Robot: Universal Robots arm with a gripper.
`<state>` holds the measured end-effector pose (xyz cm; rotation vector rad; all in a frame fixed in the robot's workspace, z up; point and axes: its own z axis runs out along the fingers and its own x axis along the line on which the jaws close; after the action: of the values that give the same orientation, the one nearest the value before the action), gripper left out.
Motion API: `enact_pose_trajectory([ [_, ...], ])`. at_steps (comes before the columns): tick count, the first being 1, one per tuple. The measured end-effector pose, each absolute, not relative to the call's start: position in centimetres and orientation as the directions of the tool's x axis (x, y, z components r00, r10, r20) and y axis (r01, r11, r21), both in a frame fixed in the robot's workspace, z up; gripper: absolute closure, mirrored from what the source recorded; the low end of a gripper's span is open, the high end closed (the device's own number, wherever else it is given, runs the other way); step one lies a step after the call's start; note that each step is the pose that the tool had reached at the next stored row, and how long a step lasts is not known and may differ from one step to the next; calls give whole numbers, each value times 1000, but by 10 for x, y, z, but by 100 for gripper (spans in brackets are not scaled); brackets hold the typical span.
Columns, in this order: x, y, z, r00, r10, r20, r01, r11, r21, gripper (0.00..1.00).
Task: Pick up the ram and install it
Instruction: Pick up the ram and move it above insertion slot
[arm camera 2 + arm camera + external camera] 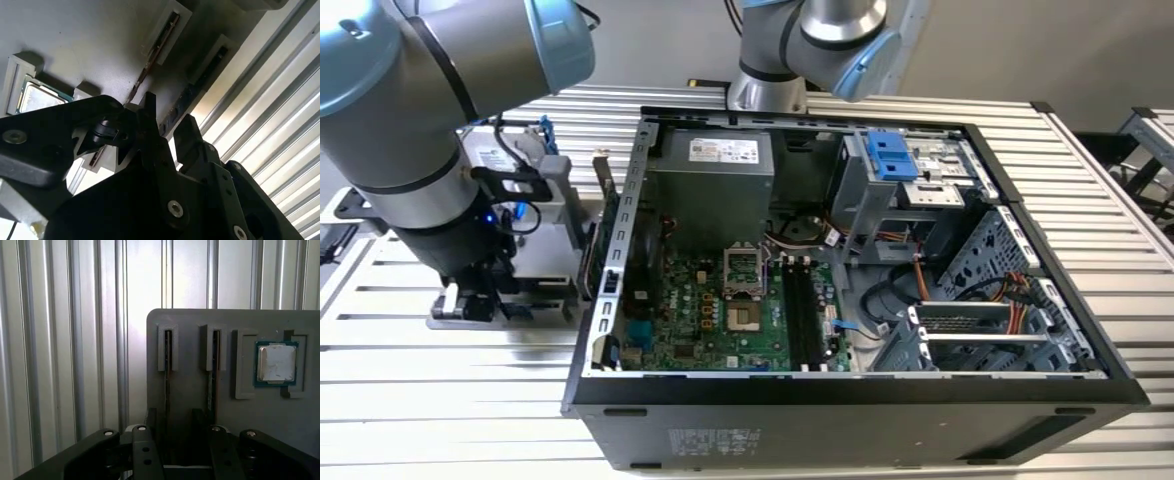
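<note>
Over the ram [167, 390], gripper [173, 419] jaws apart

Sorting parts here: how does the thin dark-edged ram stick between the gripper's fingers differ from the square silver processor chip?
The ram stick is long and narrow; the processor chip is square. The ram stick stands on edge in a slot; the chip lies flat, lid showing. The stick sits between the fingers of the open gripper; the chip lies clear of them. Both rest on the grey holder tray.

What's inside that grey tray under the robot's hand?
Two ram sticks stand on edge in slots of the tray, with a square silver chip beside them. The gripper covers one end of each.
</note>
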<state>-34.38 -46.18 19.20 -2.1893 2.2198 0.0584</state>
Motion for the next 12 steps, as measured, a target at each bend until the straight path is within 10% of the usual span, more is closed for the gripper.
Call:
enact_pose_trajectory([
  [3,-344,-462,192,-14,-999,-43,-1000,14,10,0],
  [4,-344,-462,192,-14,-999,-43,-1000,14,10,100],
  [12,-344,-462,192,-14,-999,-43,-1000,14,10,100],
])
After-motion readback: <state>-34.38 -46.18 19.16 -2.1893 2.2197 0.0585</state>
